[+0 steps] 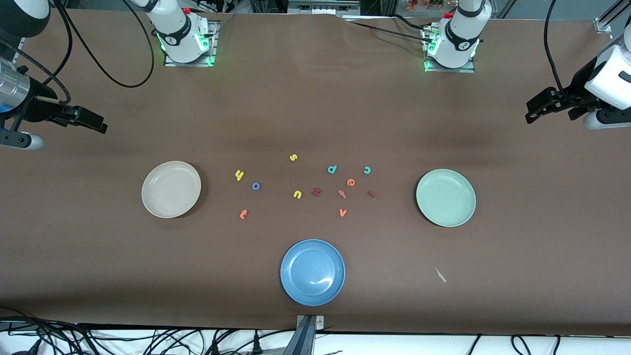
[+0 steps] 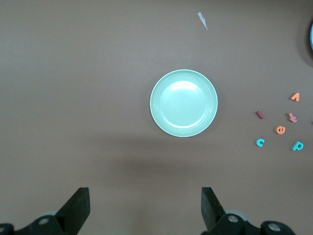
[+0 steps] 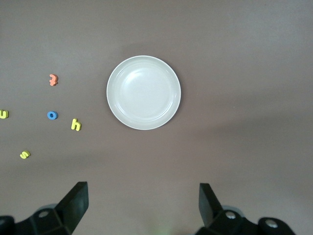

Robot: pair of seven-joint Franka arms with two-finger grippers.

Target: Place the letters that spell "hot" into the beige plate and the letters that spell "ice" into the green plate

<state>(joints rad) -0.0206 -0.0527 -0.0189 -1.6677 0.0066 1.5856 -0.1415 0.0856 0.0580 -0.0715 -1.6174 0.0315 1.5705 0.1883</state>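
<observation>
The brown table (image 1: 315, 98) carries three plates and a loose scatter of small foam letters at the middle of the front view. The beige plate (image 1: 171, 189) sits at left of centre in that frame, toward the right arm's end of the table, and holds nothing. The green plate (image 1: 445, 197) sits at right of centre, toward the left arm's end, also bare. A blue plate (image 1: 312, 272) lies lower in the frame, nearer the front camera than the letters.

Just beside the beige plate lie the yellow "h" (image 1: 239, 175), the blue "o" (image 1: 256, 186) and the orange "t" (image 1: 243, 214), all flat on the table. Closer to the green plate lie the teal "c" (image 1: 367, 170), the orange "e" (image 1: 351, 182) and the dark red "i" (image 1: 371, 194). Among them are a yellow "s" (image 1: 293, 158), a yellow "u" (image 1: 297, 195), a teal "d" (image 1: 332, 169), a dark red letter (image 1: 317, 192), a pinkish "t" (image 1: 342, 194) and an orange "v" (image 1: 343, 213). A small pale scrap (image 1: 440, 275) lies in the lower right.

The left end effector (image 1: 537, 107) hangs at the right edge of the frame, its fingers spread wide and holding nothing. The right end effector (image 1: 88, 120) hangs at the left edge, likewise spread wide with nothing between its fingers. Each wrist view shows its own plate ahead of the parted fingers.
</observation>
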